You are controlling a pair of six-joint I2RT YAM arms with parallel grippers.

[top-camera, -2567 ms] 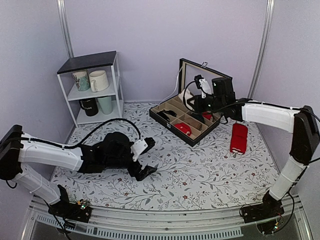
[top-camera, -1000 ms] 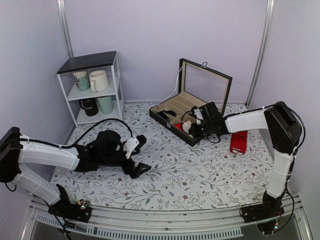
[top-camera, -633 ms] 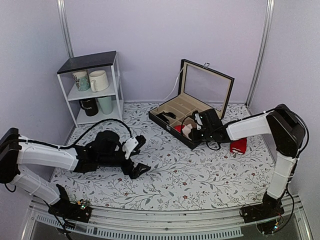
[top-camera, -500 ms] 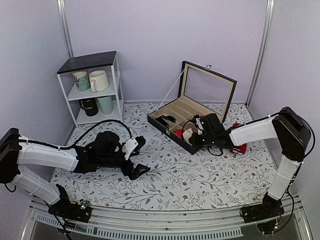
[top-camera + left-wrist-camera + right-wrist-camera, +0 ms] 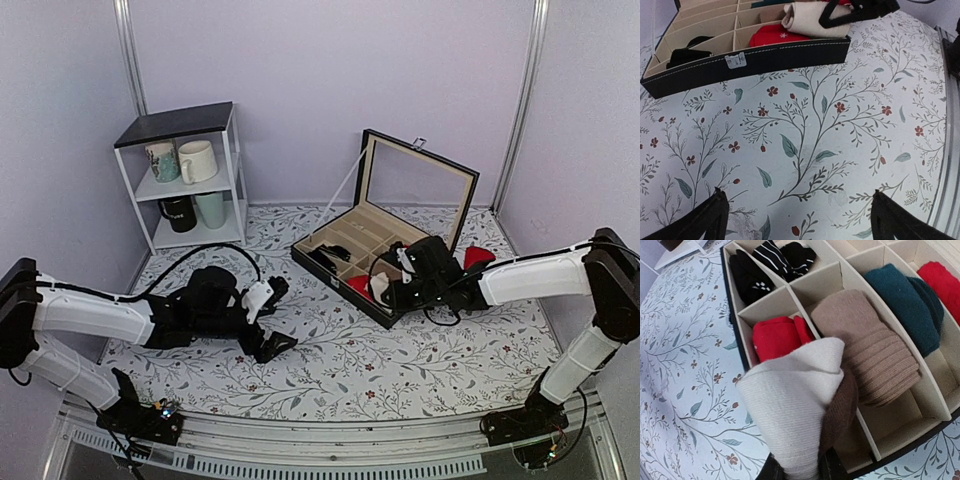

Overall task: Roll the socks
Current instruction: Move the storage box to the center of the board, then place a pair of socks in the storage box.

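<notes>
Two arms reach over the floral-patterned cloth [image 5: 400,360]. Left of the bench's centre, our left gripper [image 5: 284,315] hovers low, its jaws spread wide and holding nothing. Right of centre, toward the far edge, our right gripper [image 5: 388,291] pinches the cream and dark brown fabric socks [image 5: 795,385] over the near compartments of the open black divided case [image 5: 330,278], just above a red rolled bundle [image 5: 772,340].
</notes>
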